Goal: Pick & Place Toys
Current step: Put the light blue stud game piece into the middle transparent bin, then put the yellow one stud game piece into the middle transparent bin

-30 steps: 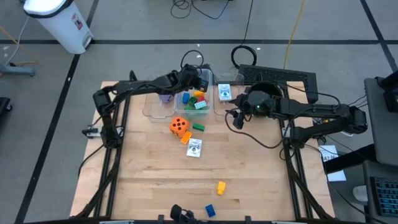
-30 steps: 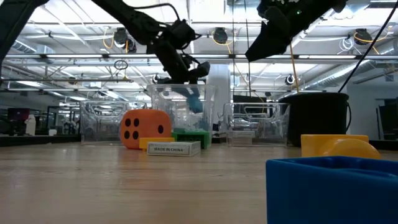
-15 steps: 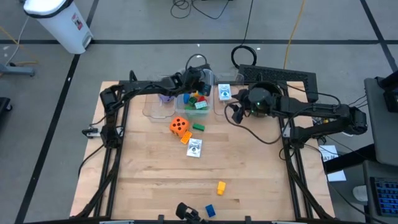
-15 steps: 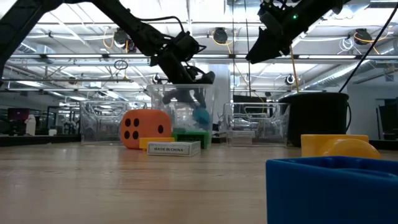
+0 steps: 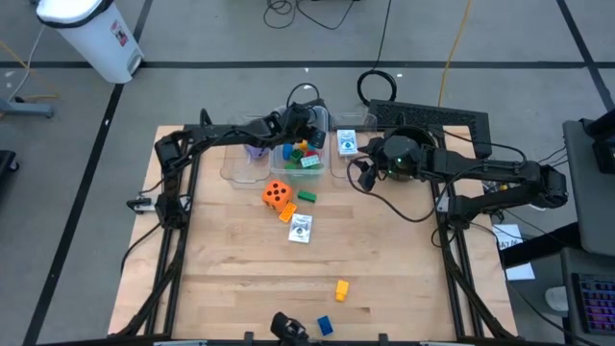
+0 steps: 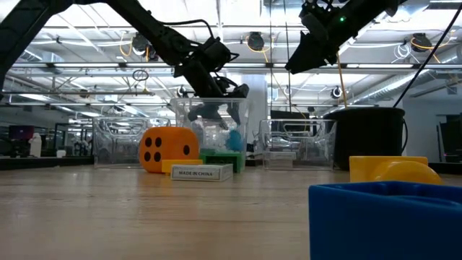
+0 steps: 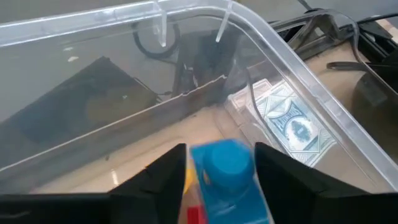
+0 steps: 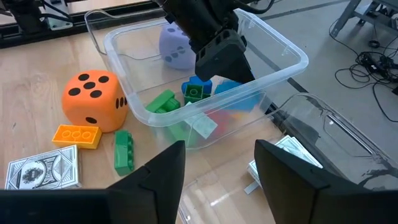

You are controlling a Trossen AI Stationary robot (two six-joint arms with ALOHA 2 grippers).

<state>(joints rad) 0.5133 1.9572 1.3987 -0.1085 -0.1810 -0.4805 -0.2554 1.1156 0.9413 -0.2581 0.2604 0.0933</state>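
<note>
A: Item one, high view. What has changed?
B: Left claw (image 5: 309, 125) is over the middle tub (image 5: 300, 177), same place as half a second ago, after shifting toward the tub's far right corner. Right claw (image 5: 363, 178) waits well off to the tub's right.

A: Item two, low view.
B: Teal block (image 6: 232, 137): a second ago up at the left claw's tips, now low inside the tub and clear of them. My reading is released and dropped in.

A: Item three, left wrist view.
B: Fingers (image 7: 166, 177) parted. The teal block shows between them, but beyond the tips on the pile in the tub. Nothing held.

A: Item four, right wrist view.
B: Right claw wide and empty. It looks onto the tub, with the left claw above the blocks.

A: Meaning for the task?
B: One more toy is stowed and the left claw is free for another. Outstanding on the counter (image 5: 231, 279): orange die (image 5: 277, 195), orange brick, green block (image 5: 307, 197), card (image 5: 301, 229), yellow block (image 5: 341, 288), blue block (image 5: 325, 326). Well short of done, I judge.
</note>
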